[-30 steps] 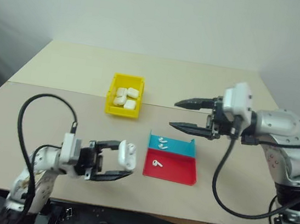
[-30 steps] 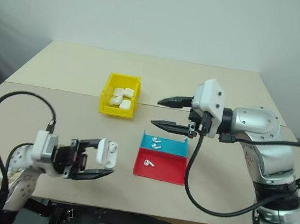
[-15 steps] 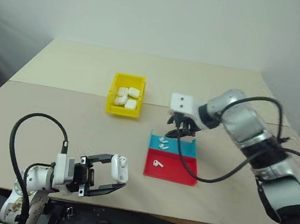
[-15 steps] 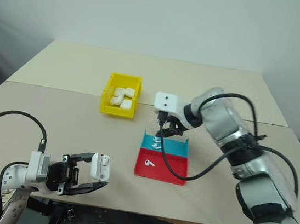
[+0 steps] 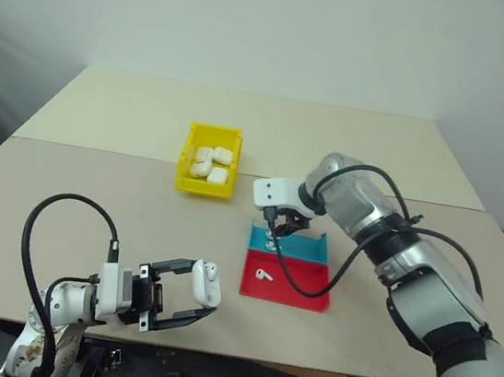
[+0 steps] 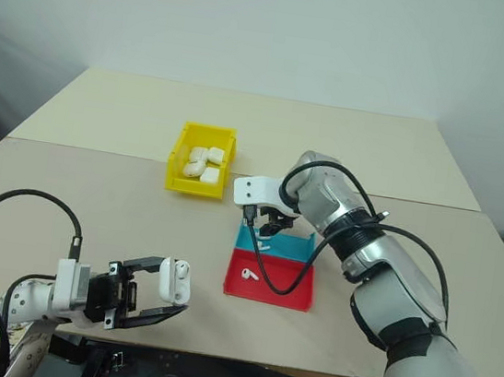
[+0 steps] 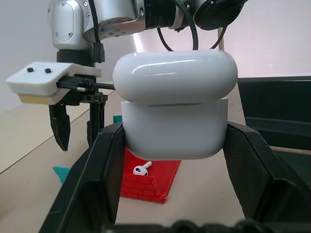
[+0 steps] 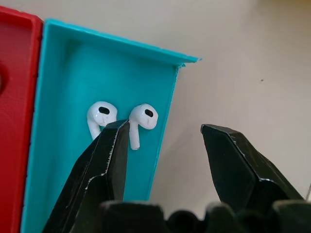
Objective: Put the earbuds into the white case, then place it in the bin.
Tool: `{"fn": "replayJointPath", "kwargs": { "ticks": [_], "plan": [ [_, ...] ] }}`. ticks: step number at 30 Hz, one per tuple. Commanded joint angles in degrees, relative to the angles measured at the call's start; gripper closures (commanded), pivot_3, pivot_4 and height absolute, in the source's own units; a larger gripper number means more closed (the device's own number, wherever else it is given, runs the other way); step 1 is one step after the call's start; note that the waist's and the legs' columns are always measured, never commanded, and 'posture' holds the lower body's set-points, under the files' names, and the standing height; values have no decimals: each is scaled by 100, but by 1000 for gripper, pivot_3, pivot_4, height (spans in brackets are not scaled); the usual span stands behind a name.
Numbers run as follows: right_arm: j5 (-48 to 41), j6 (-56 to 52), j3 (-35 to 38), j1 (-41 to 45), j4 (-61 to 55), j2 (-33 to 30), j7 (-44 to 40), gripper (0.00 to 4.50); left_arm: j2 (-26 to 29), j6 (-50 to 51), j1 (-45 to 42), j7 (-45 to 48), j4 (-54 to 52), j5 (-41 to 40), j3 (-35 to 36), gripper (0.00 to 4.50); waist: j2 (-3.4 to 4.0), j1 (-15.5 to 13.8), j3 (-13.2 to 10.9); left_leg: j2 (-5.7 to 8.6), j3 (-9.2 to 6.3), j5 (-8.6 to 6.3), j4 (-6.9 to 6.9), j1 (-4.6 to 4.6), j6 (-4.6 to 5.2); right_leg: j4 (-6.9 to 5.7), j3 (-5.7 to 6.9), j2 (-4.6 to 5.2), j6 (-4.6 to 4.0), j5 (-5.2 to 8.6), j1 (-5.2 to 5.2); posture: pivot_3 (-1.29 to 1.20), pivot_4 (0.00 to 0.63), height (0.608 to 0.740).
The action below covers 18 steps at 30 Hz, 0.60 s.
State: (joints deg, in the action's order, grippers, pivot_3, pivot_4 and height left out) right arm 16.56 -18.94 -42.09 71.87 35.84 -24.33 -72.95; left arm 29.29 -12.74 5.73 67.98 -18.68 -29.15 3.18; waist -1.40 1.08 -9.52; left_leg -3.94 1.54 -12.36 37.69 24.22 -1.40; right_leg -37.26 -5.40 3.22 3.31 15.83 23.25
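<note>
Place: a robot test room or lab
Walls: plain, bare and white, meeting in a corner
Bench (image 5: 93, 195): pale wood-look tops set edge to edge
Setup: small yellow bin (image 5: 188, 157) and red and blue tray (image 5: 299, 288), laid out sparsely

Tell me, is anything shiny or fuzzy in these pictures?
Left wrist view: the white case held in the left gripper has a bright streak of glare along its lid, and the background behind is washed out. Right wrist view: the right gripper fingers look soft and blurry up close, while the earbuds in the tray are sharp.
</note>
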Motion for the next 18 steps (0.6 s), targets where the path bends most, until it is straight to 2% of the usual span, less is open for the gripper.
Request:
{"fn": "replayJointPath", "kwargs": {
  "ticks": [1,18],
  "plan": [
    [118,170,182,249,202,150,-43,1678,-25,-203,26,-104,-204,39,-39,1754,0,0,0,0,0,0,0,0,0,0,0,0,0,0,0,0,150,740],
    [530,366,338,166,580,381,54,1678,26,-390,48,-164,-122,114,-151,1754,2,3,-1,0,0,0,0,-2,0,-5,0,0,0,0,0,0,150,740]
  ]
}}
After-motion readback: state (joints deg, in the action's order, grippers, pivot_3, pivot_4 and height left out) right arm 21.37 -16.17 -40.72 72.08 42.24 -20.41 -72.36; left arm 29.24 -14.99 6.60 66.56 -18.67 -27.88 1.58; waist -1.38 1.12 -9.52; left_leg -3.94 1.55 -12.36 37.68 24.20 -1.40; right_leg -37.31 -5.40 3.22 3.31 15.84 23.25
